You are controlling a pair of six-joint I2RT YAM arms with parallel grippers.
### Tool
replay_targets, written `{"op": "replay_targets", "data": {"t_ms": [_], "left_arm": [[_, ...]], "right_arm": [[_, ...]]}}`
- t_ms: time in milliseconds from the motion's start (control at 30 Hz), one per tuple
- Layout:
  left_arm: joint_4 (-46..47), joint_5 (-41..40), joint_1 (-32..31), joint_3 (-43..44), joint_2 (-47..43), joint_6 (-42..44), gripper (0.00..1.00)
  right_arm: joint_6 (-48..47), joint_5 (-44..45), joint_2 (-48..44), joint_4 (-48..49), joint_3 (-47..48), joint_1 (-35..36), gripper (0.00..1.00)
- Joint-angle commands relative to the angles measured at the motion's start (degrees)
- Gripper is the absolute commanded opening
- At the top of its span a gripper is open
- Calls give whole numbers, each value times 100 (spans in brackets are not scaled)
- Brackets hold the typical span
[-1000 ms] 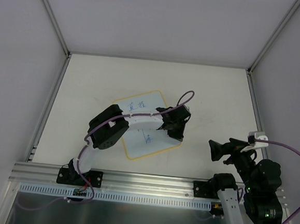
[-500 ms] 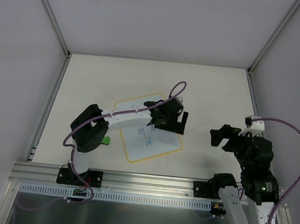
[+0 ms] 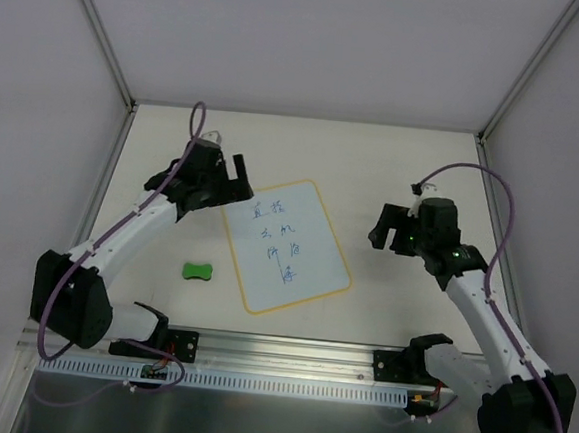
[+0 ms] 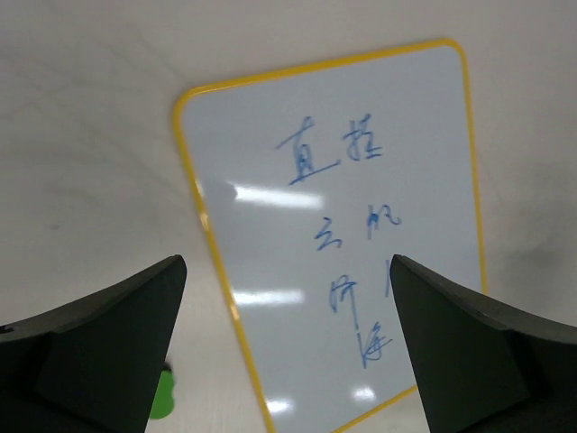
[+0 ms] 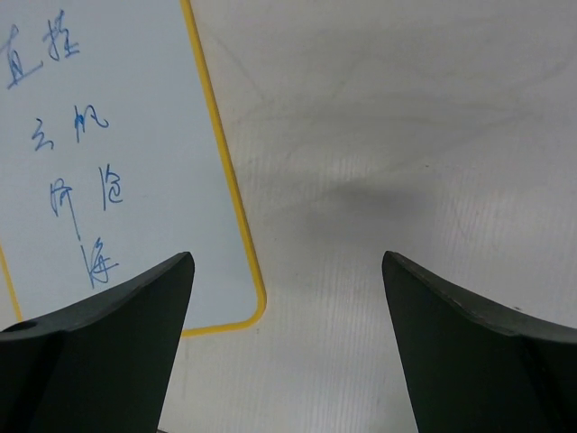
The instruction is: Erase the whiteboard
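Note:
The whiteboard (image 3: 285,244) lies tilted at the table's middle, yellow-rimmed, with blue handwriting on it. In the left wrist view the whiteboard (image 4: 343,234) fills the space under the spread fingers. My left gripper (image 3: 242,181) hovers open just off the board's far left corner, holding nothing; in its own view the left gripper (image 4: 287,262) stands wide. My right gripper (image 3: 377,226) hangs open to the right of the board. Below the right gripper (image 5: 288,257) is bare table, with the whiteboard (image 5: 117,162) and its corner at the left.
A small green eraser (image 3: 199,271) lies on the table left of the board's near half; the eraser (image 4: 162,397) peeks past my left finger. Metal rails and white walls bound the table on the left, right and back.
My left arm swung from over the board's right part to its far left corner, and its gripper opened. The right arm reached out from near its base toward the board's right edge.

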Motion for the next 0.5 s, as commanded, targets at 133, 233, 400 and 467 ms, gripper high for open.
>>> {"op": "replay_targets", "data": {"t_ms": [133,233,400,467], "left_arm": [[-287,747,1625,-1295,-1718,508,99],[-418,703,1915,-1506,-2027,789,99],[-498,887,2249,-1762,-2081,922,99],[-498,1002,2250,-1727,-2072,923,99]], "right_arm": [[-139,835,2051,1056,629,959,85],[-139,914,2851,1092,1042,1214,79],[-147,1072,3932,1092,1648,1619,66],[-130,1222,4144,1092,1763,1724,61]]}}
